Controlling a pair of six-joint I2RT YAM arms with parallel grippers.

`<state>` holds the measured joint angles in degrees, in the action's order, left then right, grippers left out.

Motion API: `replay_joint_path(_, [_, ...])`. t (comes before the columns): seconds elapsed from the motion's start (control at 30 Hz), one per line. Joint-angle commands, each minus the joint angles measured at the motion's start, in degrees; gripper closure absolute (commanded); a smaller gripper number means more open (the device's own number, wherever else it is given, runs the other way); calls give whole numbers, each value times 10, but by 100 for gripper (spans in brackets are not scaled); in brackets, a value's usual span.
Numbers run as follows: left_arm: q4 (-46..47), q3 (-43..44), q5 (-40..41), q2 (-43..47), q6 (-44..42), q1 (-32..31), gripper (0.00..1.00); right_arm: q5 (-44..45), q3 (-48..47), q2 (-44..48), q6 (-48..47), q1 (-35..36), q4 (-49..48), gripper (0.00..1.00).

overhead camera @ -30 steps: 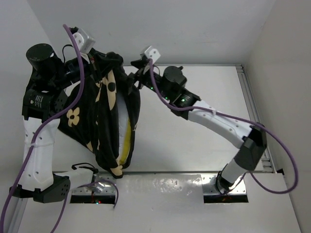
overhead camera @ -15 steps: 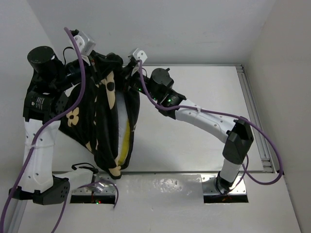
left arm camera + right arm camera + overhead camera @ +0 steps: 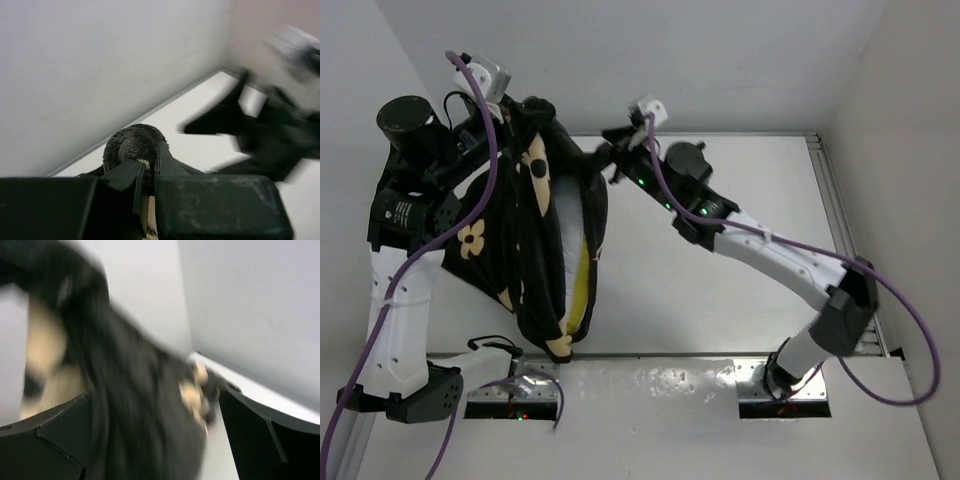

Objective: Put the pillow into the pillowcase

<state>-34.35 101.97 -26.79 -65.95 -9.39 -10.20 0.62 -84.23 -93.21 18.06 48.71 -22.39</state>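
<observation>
The black flowered pillowcase (image 3: 515, 240) hangs from its top corner off the table. My left gripper (image 3: 520, 112) is shut on that corner, and the left wrist view shows black plush fabric (image 3: 132, 145) pinched in my left gripper (image 3: 150, 157). The pillow (image 3: 578, 275) sits inside the hanging case, with a cream-yellow strip showing through the opening on the right side. Just right of the case's upper edge is my right gripper (image 3: 608, 152). In its wrist view my right gripper (image 3: 155, 392) stands wide open, with the blurred pillowcase (image 3: 135, 405) close in front, not gripped.
The white table (image 3: 720, 230) is bounded by a wall behind and a metal rail (image 3: 845, 230) on the right. The case's lowest tip (image 3: 558, 350) hangs near the table's front edge, by the left arm's base (image 3: 430, 385).
My right gripper went in to the case's top edge, then drew back right and stands open. The left gripper stayed shut on the corner and lifted it slightly.
</observation>
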Motion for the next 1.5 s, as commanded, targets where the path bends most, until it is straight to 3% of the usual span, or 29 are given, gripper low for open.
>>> replay_joint_path(0.0, [119, 44, 156, -6, -2, 8, 100, 77, 135, 100, 28, -2, 19, 1])
replay_joint_path(0.1, [149, 58, 211, -27, 2, 11, 100, 110, 286, 202, 56, 0, -51, 1])
replay_joint_path(0.17, [169, 79, 255, -49, -2, 11, 100, 126, 329, 242, 79, 9, -20, 2])
replay_joint_path(0.2, [176, 88, 265, -57, -3, 15, 100, 120, 333, 245, 83, 13, -2, 9])
replay_joint_path(0.3, [184, 120, 283, -86, -10, 19, 100, 104, 324, 223, 84, 53, 75, 89])
replay_joint_path(0.33, [186, 129, 281, -88, -11, 20, 100, 106, 317, 199, 85, 78, 82, 90])
replay_joint_path(0.37, [189, 133, 280, -91, -11, 20, 100, 106, 313, 188, 84, 88, 83, 86])
replay_joint_path(0.4, [191, 138, 280, -92, -11, 22, 100, 104, 312, 176, 86, 99, 75, 61])
replay_joint_path(0.43, [191, 144, 281, -95, -12, 24, 100, 96, 310, 156, 91, 117, 69, 48])
replay_joint_path(0.47, [192, 146, 281, -95, -16, 25, 100, 72, 308, 149, 98, 122, 63, 25])
replay_joint_path(0.53, [196, 147, 285, -95, -23, 26, 100, 60, 304, 138, 121, 136, 59, 7])
replay_joint_path(0.57, [196, 147, 285, -95, -25, 28, 100, 46, 303, 134, 128, 140, 60, 3])
replay_joint_path(0.7, [197, 147, 289, -95, -32, 31, 100, 18, 319, 155, 148, 159, 67, 1])
replay_joint_path(0.93, [198, 151, 289, -107, -36, 34, 100, 45, 347, 215, 129, 198, 72, 2])
replay_joint_path(1.13, [203, 163, 291, -114, -47, 35, 100, 91, 306, 190, 164, 228, 120, 16])
replay_joint_path(1.23, [205, 170, 292, -120, -49, 38, 100, 100, 268, 144, 223, 227, 166, 31])
replay_joint_path(1.3, [205, 172, 292, -121, -47, 38, 100, 104, 246, 129, 241, 226, 164, 25])
replay_joint_path(1.37, [206, 174, 292, -119, -47, 38, 100, 118, 224, 108, 249, 227, 181, 8])
replay_joint_path(1.47, [207, 176, 291, -118, -47, 40, 100, 120, 161, 62, 260, 226, 201, 1])
